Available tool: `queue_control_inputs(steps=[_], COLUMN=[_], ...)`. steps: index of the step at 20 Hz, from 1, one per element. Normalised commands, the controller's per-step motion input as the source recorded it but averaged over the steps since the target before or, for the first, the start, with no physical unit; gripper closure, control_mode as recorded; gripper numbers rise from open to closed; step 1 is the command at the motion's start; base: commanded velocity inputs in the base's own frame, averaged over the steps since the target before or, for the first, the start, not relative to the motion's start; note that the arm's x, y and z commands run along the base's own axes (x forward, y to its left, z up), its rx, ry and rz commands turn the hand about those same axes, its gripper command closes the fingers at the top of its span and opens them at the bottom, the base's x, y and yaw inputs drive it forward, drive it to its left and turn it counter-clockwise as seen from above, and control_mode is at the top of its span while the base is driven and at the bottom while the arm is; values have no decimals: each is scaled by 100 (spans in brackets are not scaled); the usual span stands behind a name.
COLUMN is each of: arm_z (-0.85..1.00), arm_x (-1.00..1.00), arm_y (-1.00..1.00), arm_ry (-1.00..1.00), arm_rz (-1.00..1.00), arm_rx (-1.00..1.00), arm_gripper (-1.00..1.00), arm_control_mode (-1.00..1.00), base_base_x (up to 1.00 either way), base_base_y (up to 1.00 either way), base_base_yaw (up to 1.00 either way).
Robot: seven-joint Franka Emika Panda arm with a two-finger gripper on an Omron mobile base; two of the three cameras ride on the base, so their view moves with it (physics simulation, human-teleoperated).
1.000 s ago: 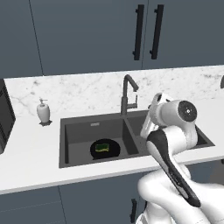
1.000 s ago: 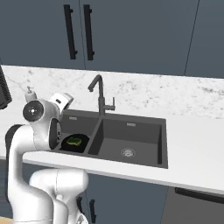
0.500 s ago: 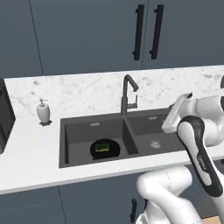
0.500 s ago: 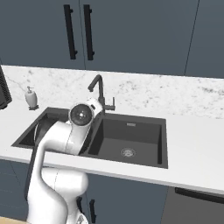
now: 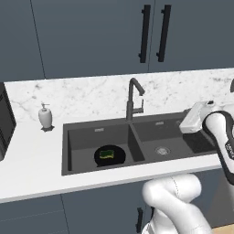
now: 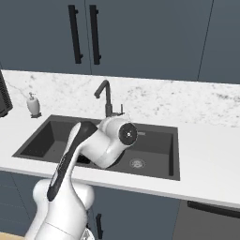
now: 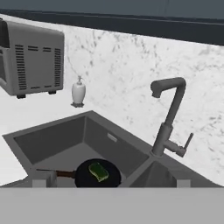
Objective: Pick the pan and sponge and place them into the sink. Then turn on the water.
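now the pan (image 5: 109, 156) lies in the left basin of the sink (image 5: 73, 137) with the sponge (image 5: 107, 154) on it; the gripper (image 7: 111, 183), spread wide and empty, hangs near the faucet (image 5: 133, 100).

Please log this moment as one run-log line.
pan: in left basin of sink | sponge: on pan | faucet: no water | pincer: open

Soap dispenser (image 5: 45, 116), white, upright on marble counter (image 5: 32, 155). Grey appliance (image 7: 30, 59) beside it. Dark cabinets (image 5: 91, 36) above, black handles (image 5: 145, 34).
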Motion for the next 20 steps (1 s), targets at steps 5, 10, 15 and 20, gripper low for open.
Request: queue_control_inputs(steps=[5, 10, 15, 20], arm_z=[-7, -14, -30, -34], arm_x=[82, 87, 64, 58], arm_y=[0, -4, -47, -36], arm_ry=[0, 0, -6, -7], arm_rz=[10, 15, 26, 25], arm_rx=[11, 6, 12, 9], arm_gripper=[-100, -100, -100, -100], arm_control_mode=[-100, -100, -100, -100], base_base_x=[0, 0, 0, 0], base_base_y=[0, 0, 0, 0], base_base_yaw=[0, 0, 0, 0])
